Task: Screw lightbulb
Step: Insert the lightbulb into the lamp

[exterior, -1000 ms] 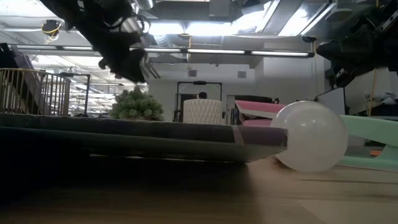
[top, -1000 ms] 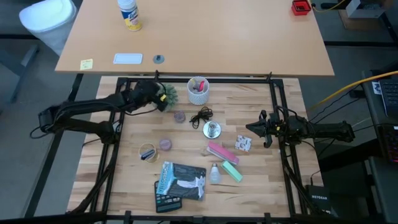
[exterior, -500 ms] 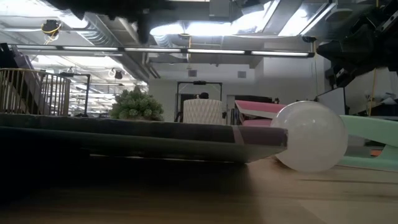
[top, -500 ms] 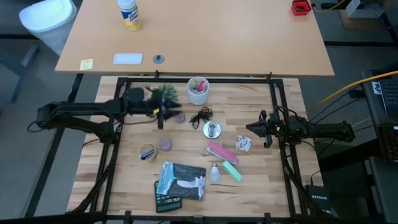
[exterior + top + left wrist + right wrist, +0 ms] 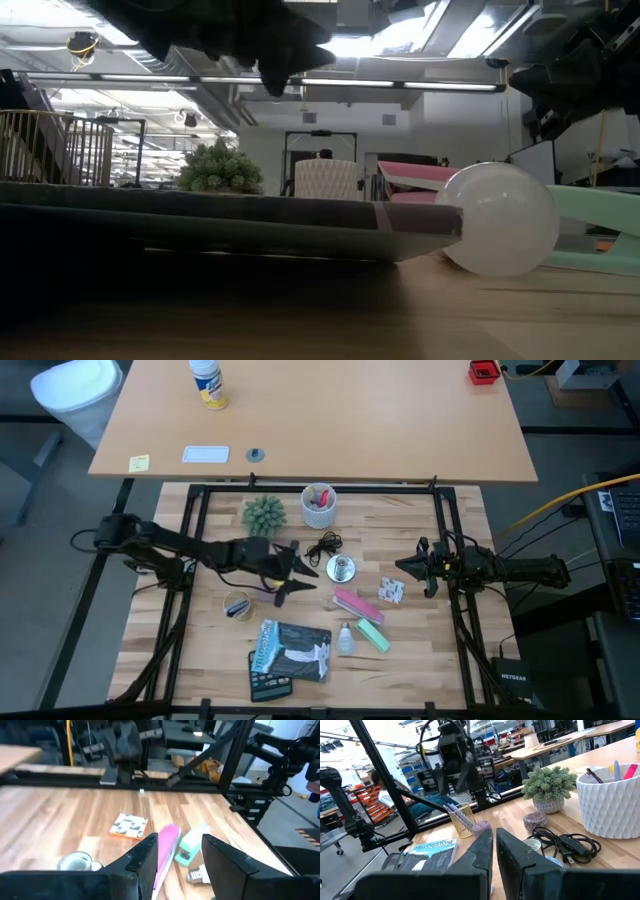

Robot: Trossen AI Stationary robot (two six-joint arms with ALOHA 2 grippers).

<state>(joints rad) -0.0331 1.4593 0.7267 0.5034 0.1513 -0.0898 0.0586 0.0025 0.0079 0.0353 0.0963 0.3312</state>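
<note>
The lightbulb (image 5: 346, 638) lies on its side on the wooden table between the dark book (image 5: 290, 650) and the green stapler (image 5: 372, 632). It looms large in the low view (image 5: 497, 220), and its silvery base (image 5: 199, 874) shows in the left wrist view. My left gripper (image 5: 292, 574) hangs open over the table's middle, pointing almost level toward the right edge. It is left of the silver disc fixture (image 5: 341, 568) and holds nothing. My right gripper (image 5: 408, 568) waits shut at the right side.
A small plant (image 5: 264, 512) and a white cup of pens (image 5: 318, 505) stand at the far edge. The fixture's black cord (image 5: 324, 545), a pink stapler (image 5: 352, 603), a small card (image 5: 391, 591), a gold cup (image 5: 237, 605) and a purple lid (image 5: 267, 591) are scattered about.
My left gripper has swung from beside the plant at the far left toward the table's middle, coming nearer and rightward. It has tipped up from pointing steeply down to nearly level. The right arm and the objects have kept still.
</note>
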